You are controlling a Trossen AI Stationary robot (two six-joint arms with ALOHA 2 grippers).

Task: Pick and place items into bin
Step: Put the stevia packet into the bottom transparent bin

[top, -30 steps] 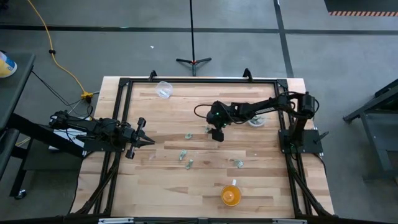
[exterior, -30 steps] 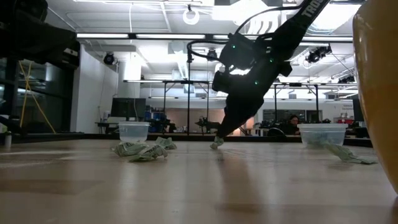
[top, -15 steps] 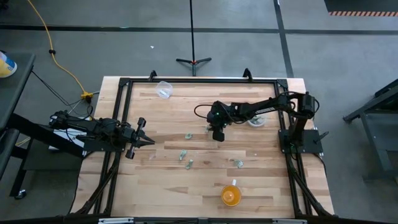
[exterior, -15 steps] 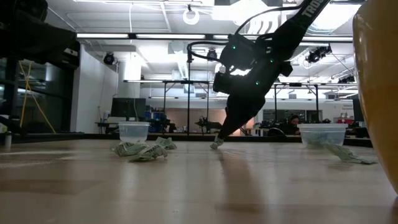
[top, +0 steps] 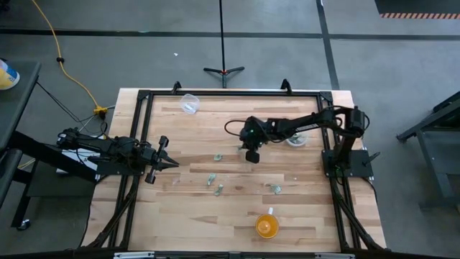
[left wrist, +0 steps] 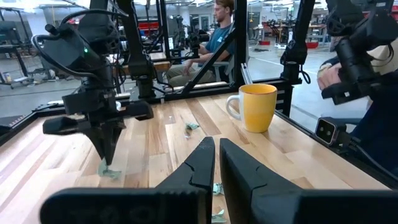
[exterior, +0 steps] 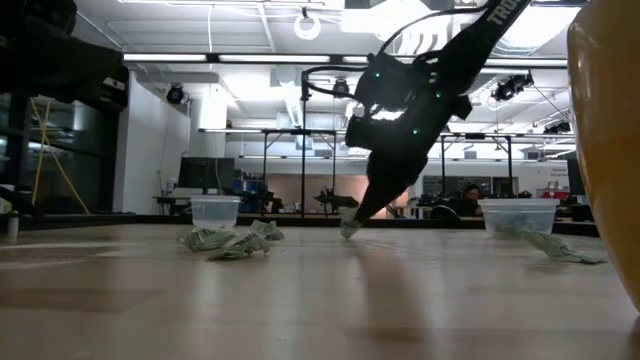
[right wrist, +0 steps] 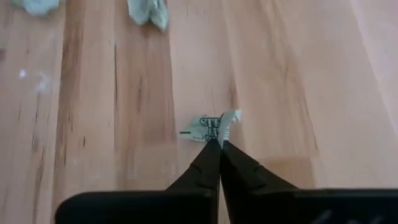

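Right end effector (right wrist: 219, 144) angled down mid-table, clenched on crumpled piece (right wrist: 212, 127); left end effector (left wrist: 216, 155) slightly open, parked at left edge.

An orange cup (top: 267, 226) stands near the table's (top: 187, 208) front edge; beyond the table, 1 person (left wrist: 219, 32) sits.

Wooden table (top: 187, 208) — scattered crumpled items (top: 217, 190), orange cup (top: 267, 226), seemingly two clear cups (top: 189, 103)

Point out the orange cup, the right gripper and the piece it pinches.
orange cup (top: 267, 226), high view, its middle.
right gripper (right wrist: 220, 144), right wrist view, between fingertips.
pinched piece (right wrist: 210, 127), right wrist view, printed face.
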